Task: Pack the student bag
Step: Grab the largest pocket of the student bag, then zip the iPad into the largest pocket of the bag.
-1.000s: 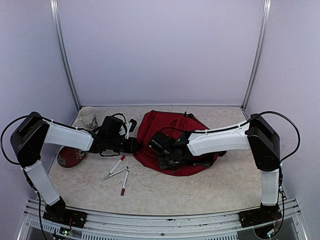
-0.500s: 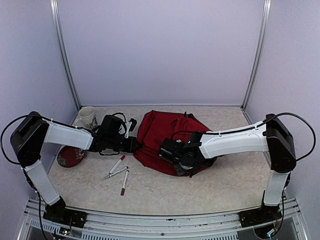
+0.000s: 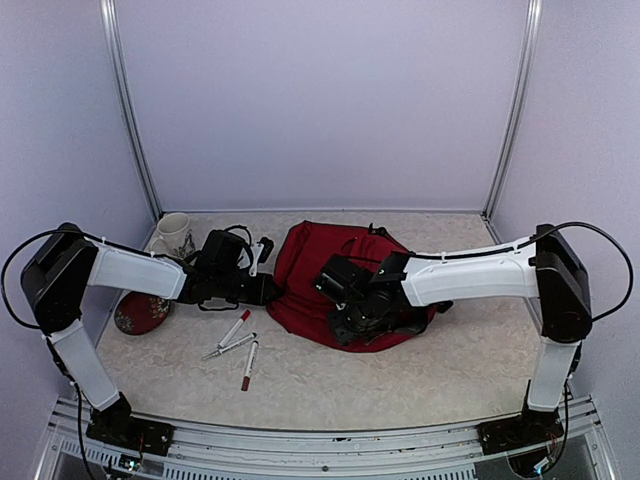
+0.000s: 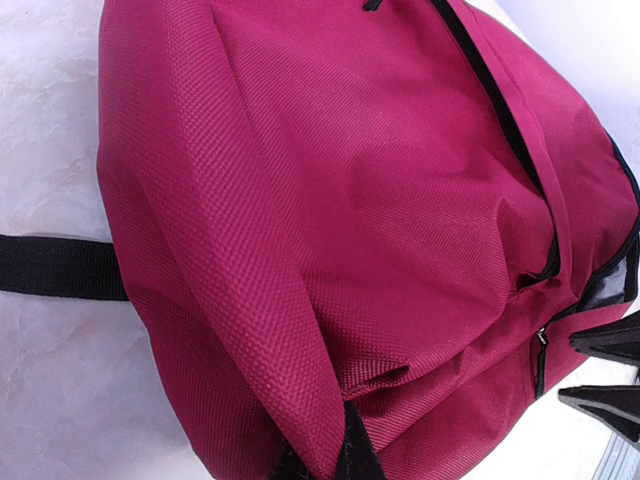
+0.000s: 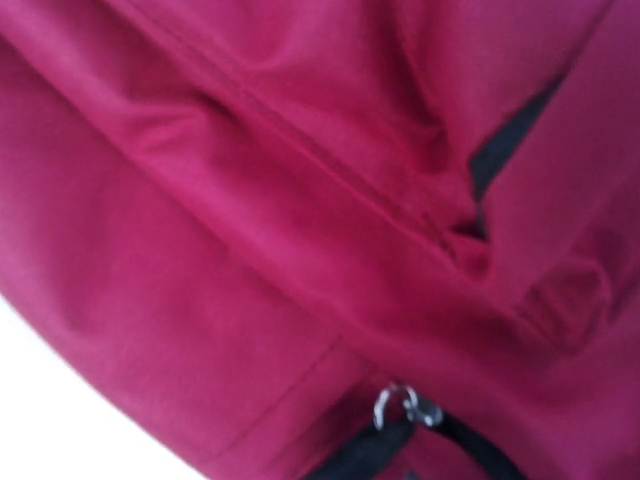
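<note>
Red bag (image 4: pixel 330 200) in L jaws (pinched)

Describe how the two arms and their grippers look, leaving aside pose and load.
Both arms match: the left arm and right arm have white link shells, bulky black joint housings and thin black cables looping past the joints. The left gripper and right gripper are black, with black fingers tapering to pointed tips. No markings are legible.

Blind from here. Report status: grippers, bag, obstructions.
Left gripper shut on student bag fabric. Right gripper open at zipper. Three markers unpacked, on table.
</note>
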Tool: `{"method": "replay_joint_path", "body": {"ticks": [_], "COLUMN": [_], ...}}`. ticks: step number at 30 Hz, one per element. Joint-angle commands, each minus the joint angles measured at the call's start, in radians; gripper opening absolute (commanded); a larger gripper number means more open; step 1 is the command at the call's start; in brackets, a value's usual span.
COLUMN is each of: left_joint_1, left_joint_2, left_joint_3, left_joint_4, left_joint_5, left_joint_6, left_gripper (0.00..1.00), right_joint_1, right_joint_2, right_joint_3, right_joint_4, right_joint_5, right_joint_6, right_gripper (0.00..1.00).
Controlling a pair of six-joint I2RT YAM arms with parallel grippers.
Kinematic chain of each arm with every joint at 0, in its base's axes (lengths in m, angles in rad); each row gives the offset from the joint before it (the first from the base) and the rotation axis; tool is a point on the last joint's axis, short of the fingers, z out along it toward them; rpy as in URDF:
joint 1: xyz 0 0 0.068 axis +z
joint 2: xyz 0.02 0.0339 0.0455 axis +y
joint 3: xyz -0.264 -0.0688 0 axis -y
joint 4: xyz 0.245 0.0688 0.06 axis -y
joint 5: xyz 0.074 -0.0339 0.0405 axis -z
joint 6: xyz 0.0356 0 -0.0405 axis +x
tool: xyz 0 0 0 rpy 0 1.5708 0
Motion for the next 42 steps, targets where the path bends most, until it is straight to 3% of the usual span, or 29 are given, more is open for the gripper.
{"method": "replay_joint_path", "body": {"ticks": [1,11,17,20,21,28,42], "left_joint_1": [0.004,0.003,0.005,0.005,0.005,0.022,0.05], "left_joint_2": [0.004,0.006,-0.001,0.002,0.003,-0.01,-0.059], "left_joint_3": [0.027,0.025,0.025,0.029,0.031,0.025,-0.019], "left_joint_4": [0.0,0.015,0.012,0.011,0.009,0.004,0.019], "left_joint_5": [0.032,0.055,0.049,0.05,0.051,0.02,-0.06], "left_joint_6": [0.013,0.013,0.017,0.017,0.017,-0.008,-0.017], "left_gripper": [0.0,0.0,0.0,0.0,0.0,0.0,0.0], "right_joint_1": [0.002,0.012,-0.01,-0.03,-0.034,-0.062,-0.218], "right_joint_2": [0.058,0.131,0.112,0.091,0.085,-0.013,-0.346], "right_joint_3": [0.033,0.02,-0.046,-0.097,-0.106,-0.146,-0.465], "right_joint_4": [0.002,-0.019,0.025,0.093,0.097,0.048,-0.002], "right_joint_5": [0.024,0.179,0.161,0.108,0.102,0.143,-0.022], "right_joint_6": [0.084,0.164,0.178,0.173,0.173,0.15,0.076], "right_gripper": [0.33,0.24,0.21,0.02,0.0,0.0,0.0]}}
